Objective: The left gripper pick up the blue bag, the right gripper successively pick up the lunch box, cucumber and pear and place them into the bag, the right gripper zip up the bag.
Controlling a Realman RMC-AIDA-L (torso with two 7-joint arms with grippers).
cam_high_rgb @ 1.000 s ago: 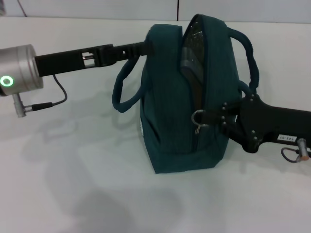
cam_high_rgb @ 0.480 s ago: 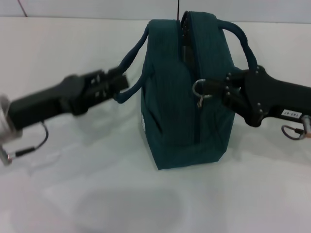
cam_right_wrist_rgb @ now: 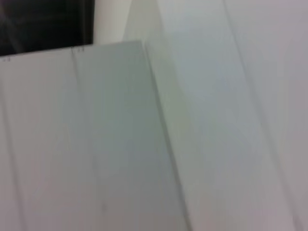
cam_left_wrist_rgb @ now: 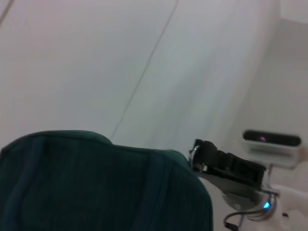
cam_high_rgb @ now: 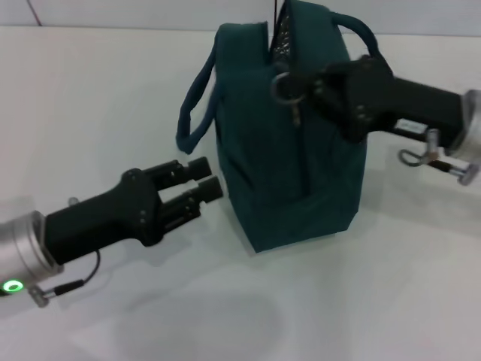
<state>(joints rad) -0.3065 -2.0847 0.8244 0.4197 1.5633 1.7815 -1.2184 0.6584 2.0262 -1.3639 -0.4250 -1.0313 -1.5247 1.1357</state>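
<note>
Since half a second ago the left gripper (cam_high_rgb: 209,177) has let go of the blue bag's (cam_high_rgb: 278,173) near loop handle (cam_high_rgb: 192,105) and dropped back; it sits low beside the bag's left side, apart from the fabric, fingers spread with nothing between them. Over the same interval the right gripper (cam_high_rgb: 304,83) has climbed the bag's front edge, carrying the metal ring pull (cam_high_rgb: 284,86) from mid-height up to just under the bag's top.

Blue bag: upright on the white bench (cam_high_rgb: 113,83), at the centre of the head view. Zipper seam reads closed from the bag's bottom up to the ring pull. Above the pull a short gap stays open, with a strip of silvery lining (cam_high_rgb: 281,41) showing in it. Near handle hangs free on the bag's left side; far handle (cam_high_rgb: 359,34) arches over the top on its right.

Right gripper: reaches in from the bag's right, fingertips pinched together on the zipper pull tab just behind the ring. White number label (cam_high_rgb: 409,125) visible on its body, farther from the bag.

Left wrist view: top of the bag (cam_left_wrist_rgb: 96,187) fills the lower part, right gripper (cam_left_wrist_rgb: 211,156) at its far upper edge. Right wrist view: pale flat surfaces and a dark area at the upper left.
</note>
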